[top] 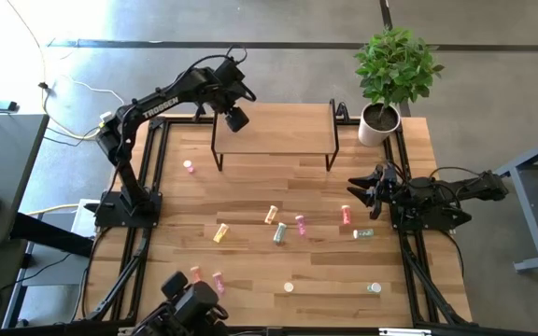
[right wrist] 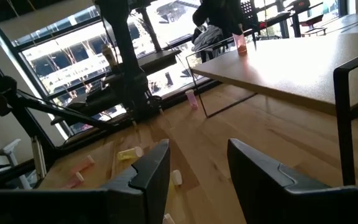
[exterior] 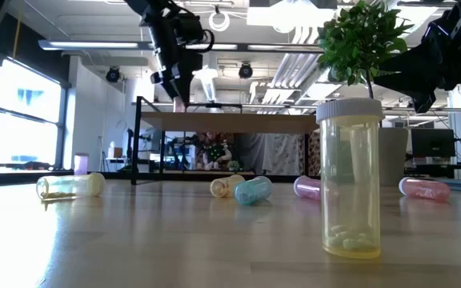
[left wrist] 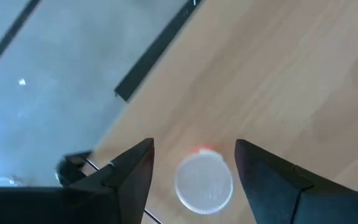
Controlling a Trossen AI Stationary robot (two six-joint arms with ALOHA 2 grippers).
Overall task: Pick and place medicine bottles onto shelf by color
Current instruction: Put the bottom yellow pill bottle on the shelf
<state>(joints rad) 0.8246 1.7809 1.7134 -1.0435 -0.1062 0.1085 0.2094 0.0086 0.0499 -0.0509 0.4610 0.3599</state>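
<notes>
I am watching the left gripper [left wrist: 194, 171] hanging over the light wood, black-legged shelf [top: 288, 131], fingers spread beside a white-capped red-orange bottle [left wrist: 204, 182] standing upright there. My right gripper [top: 356, 192] is waiting right, fingers parted, empty.

You get the overhead camera looking straight down on the whole table [top: 288, 187], the low one level across it, close behind a yellow bottle [exterior: 349, 180], and both wrist cameras sharing the shelf [right wrist: 303, 59] with those two views.
</notes>
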